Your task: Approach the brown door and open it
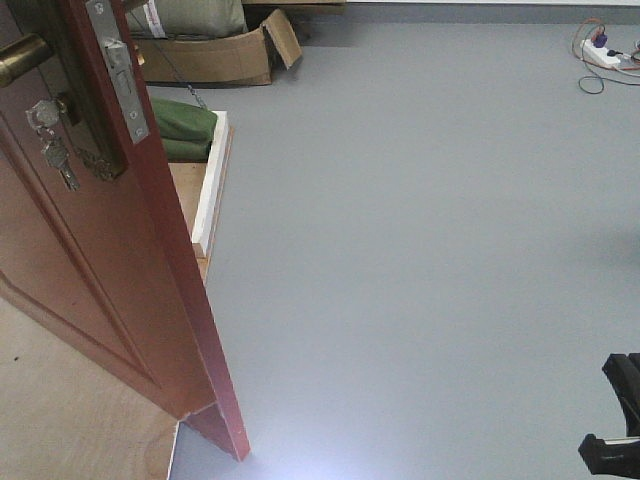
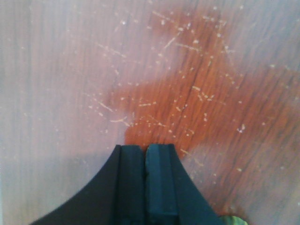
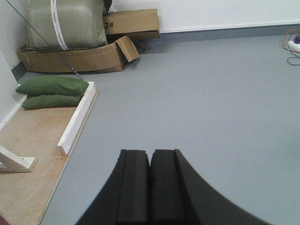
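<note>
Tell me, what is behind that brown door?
Past the brown door edge, two stacked green bags lie on a plywood base with a white rail. The door panel hides whatever lies further left.

**Legible and part-legible markings**

1. "2#": dark print on the long face of the upper cardboard box [image 3: 133, 22], at its left end. We place it at about eleven o'clock in the right wrist view. It is the only mark we can read in full.
2. Red lettering on the white band [image 3: 56, 23] running down the grey-green sack [image 3: 75, 21], at about ten o'clock of the same view. It is too small for us to read.
3. The same band appears in the front view at eleven o'clock [image 1: 153, 18]. We see red marks there but cannot read them.
</note>
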Available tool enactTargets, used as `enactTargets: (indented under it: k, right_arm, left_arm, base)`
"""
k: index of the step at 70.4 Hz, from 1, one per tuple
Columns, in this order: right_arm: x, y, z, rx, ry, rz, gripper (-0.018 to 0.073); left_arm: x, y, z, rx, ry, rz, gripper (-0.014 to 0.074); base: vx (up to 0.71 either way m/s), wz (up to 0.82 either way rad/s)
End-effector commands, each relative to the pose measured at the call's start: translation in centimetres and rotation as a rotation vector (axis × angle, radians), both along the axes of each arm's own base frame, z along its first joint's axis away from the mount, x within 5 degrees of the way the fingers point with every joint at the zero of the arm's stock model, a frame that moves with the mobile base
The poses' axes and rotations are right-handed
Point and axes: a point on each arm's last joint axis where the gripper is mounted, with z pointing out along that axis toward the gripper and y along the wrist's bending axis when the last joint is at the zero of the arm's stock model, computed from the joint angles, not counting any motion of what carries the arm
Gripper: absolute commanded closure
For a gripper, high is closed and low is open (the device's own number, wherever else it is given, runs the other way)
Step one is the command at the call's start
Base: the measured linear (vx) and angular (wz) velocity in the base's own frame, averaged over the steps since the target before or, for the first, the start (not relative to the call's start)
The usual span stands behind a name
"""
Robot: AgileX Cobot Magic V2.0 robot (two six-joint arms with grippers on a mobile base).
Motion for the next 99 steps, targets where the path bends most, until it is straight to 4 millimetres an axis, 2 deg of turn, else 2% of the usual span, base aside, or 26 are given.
enactTargets:
  k: [1, 43, 99]
  right_arm:
    - [0.13, -0.09, 0.72, -0.011, -0.095, -0.007, 0.0559]
    - [0.13, -0.09, 0.72, -0.011, -0.095, -0.007, 0.0559]
    - [0.13, -0.09, 0.72, -0.011, -0.095, -0.007, 0.0559]
  left_arm:
    - [-0.77, -0.05, 1.59, -0.04, -0.054, 0.006, 0.058]
    - [-0.77, -0.05, 1.59, -0.04, -0.054, 0.006, 0.058]
    - [-0.77, -0.05, 1.59, -0.04, -0.054, 0.006, 0.058]
  base:
    - [0.01, -0.03]
    - [0.07, -0.04]
    - [0.2, 0.0]
